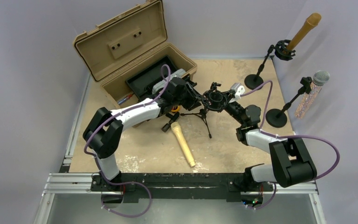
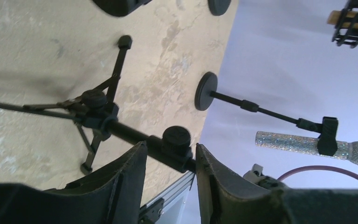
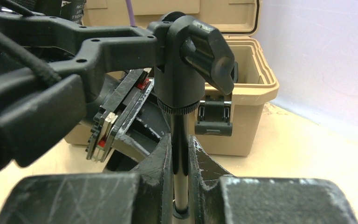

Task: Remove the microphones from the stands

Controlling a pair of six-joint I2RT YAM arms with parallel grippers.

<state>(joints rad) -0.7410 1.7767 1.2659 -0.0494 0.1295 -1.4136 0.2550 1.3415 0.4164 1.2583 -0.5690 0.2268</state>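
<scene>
Clamping the thin pole of the stand (image 1: pixel 213 100) just under its swivel knob, the right fingers (image 3: pixel 201 164) are clenched on it. The left fingers (image 2: pixel 129 179) straddle the stand's lower tube at a clamp knob, one on each side; whether they press it cannot be told. The gold microphone (image 1: pixel 182 143) lies flat on the bench (image 1: pixel 242 149), just near-left of the stand's tripod legs and apart from its ring mount, head end toward the stand. An open tan case (image 1: pixel 121 46) sits far-left of the stand. Right of the stand, a round-based stand (image 1: pixel 262 67) holds a brown mic.
</scene>
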